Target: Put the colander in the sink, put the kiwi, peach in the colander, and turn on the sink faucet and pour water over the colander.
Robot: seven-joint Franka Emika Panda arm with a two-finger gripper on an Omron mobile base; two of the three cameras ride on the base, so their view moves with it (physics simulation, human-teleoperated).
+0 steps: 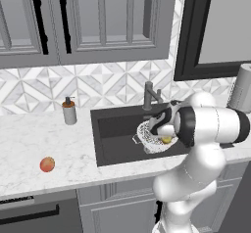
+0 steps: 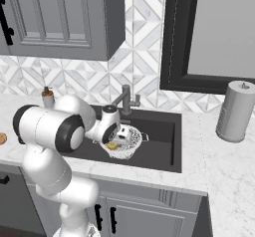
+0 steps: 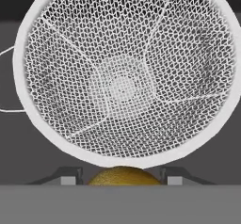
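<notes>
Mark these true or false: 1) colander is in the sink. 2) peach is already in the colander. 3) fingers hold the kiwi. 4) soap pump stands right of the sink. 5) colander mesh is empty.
1) True: the colander sits in the sink.
2) False: the peach lies on the counter, left of the sink.
3) True: the kiwi sits between the fingers, by the colander's rim.
4) False: the soap pump stands left of the sink.
5) True: the hand view shows bare mesh, no fruit inside.
</notes>
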